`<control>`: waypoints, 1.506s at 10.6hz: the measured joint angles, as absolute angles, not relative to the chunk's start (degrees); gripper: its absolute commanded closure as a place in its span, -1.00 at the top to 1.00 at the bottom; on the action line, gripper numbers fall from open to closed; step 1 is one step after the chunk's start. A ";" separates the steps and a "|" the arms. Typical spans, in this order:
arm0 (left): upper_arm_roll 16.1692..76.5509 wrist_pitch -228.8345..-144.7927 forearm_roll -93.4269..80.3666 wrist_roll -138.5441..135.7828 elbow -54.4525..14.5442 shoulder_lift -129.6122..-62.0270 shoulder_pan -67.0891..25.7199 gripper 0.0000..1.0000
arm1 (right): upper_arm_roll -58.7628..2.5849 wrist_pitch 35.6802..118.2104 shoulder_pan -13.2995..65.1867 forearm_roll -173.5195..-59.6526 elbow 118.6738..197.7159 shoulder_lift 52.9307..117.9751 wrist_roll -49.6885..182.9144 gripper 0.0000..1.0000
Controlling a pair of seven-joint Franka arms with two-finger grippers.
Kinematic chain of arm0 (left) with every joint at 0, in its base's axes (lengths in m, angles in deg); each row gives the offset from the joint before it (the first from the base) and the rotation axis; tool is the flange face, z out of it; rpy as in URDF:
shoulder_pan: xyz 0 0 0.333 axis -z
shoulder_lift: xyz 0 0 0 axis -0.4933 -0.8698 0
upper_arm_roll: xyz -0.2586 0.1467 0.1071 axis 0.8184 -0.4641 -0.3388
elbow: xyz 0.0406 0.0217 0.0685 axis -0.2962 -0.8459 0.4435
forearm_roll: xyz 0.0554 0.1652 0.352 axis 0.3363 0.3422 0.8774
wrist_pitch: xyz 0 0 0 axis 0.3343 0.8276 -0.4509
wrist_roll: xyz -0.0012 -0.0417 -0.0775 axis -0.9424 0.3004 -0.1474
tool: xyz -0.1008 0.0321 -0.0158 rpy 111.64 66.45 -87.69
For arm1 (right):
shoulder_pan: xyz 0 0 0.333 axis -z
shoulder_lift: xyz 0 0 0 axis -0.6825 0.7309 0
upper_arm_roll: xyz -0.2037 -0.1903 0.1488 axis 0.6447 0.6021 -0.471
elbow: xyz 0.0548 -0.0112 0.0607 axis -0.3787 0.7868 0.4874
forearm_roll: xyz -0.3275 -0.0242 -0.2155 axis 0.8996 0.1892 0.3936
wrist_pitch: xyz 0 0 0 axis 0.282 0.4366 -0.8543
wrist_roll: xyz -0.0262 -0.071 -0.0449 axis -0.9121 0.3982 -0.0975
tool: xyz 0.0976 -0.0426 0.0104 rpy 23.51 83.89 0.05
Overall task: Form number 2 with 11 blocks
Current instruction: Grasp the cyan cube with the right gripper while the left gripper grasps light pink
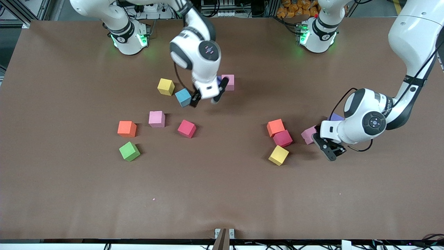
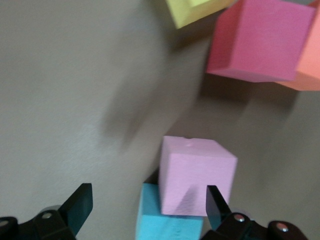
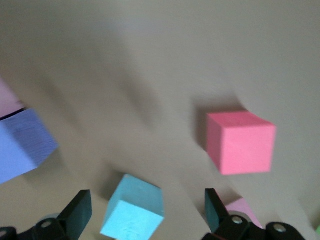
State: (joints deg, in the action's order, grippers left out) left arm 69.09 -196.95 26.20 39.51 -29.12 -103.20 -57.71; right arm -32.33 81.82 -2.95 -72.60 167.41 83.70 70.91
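No digit 2 stands; the blocks lie loose in two groups. Toward the right arm's end are a light blue block (image 1: 183, 97), pink (image 1: 156, 118), orange (image 1: 127, 128), crimson (image 1: 187, 128), green (image 1: 129, 151) and another pink (image 1: 229, 82). My right gripper (image 1: 205, 100) is open and empty over the table beside the light blue block (image 3: 134, 212). Toward the left arm's end are orange (image 1: 275, 127), crimson (image 1: 282, 138), pink (image 1: 308, 134) and purple (image 1: 335, 117). My left gripper (image 1: 332, 152) is open and above the table, near that pink block (image 2: 197, 172), with a second light blue block (image 2: 167, 217) beside the pink one.
Two yellow cubes lie among the blocks, one (image 1: 165, 86) beside the light blue block and one (image 1: 278, 155) nearer the front camera than the crimson block. A purple block (image 3: 22, 145) shows in the right wrist view. Bare brown table (image 1: 222, 194) spreads toward the front camera.
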 measured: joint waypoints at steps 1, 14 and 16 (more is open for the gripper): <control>69.99 -196.95 26.20 39.51 -30.15 -102.34 -57.57 1.00 | -32.31 81.79 -1.82 -72.60 167.90 83.72 66.97 1.00; 70.85 -200.36 40.07 32.89 -36.39 -102.54 -55.97 1.00 | -37.35 88.05 7.45 -72.64 179.39 81.25 45.17 1.00; 70.62 -201.44 41.07 32.80 -36.62 -103.42 -56.09 1.00 | -37.54 88.06 7.51 -72.82 181.66 78.30 47.55 1.00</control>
